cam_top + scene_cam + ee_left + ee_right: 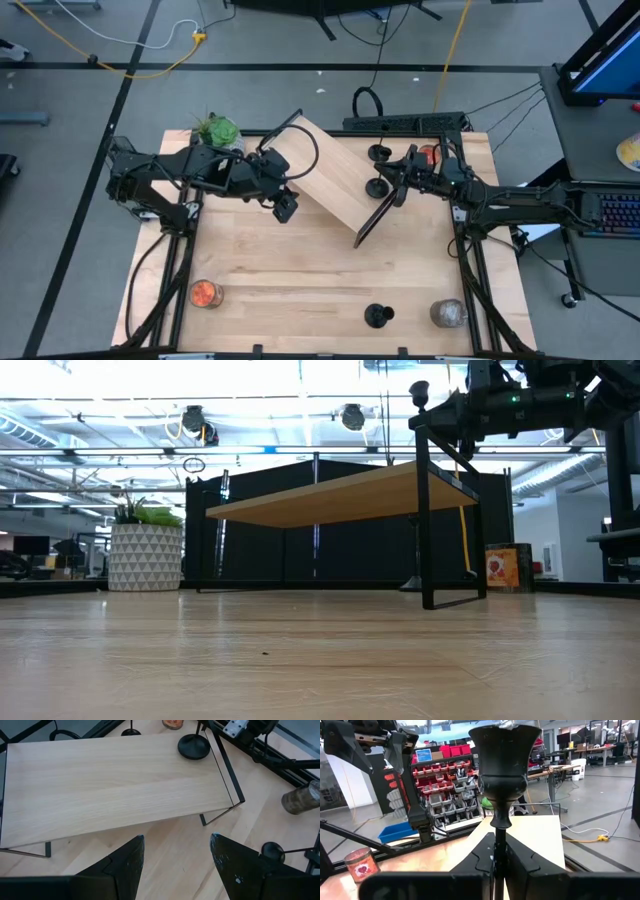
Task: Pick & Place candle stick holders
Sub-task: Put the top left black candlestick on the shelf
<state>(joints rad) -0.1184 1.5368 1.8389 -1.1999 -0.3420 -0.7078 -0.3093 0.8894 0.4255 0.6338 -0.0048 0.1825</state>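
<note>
A light wooden shelf (325, 170) on thin black legs stands mid-table. My right gripper (398, 183) is shut on a matte-black candle stick holder (504, 765) at the shelf's right end. The holder's disc base (194, 747) is on or just above the shelf top; I cannot tell which. A second holder (380, 153) stands on its base on the table beyond the shelf. A third holder (378, 316) stands near the front edge. My left gripper (175, 865) is open and empty, above the table at the shelf's near left side (285, 206). My right gripper pinches the holder's thin stem (498, 832) between its two fingers, below the cup. The fingers come level from the table's right and lie across the stem. The holder stands upright, cup up (419, 390), its base over the shelf's right end.
A potted plant (217, 130) stands at the far left. An orange candle jar (205, 294) is at the front left and a grey jar (448, 313) at the front right. A red jar (428, 155) is by the right arm. There is bare wood in the front middle.
</note>
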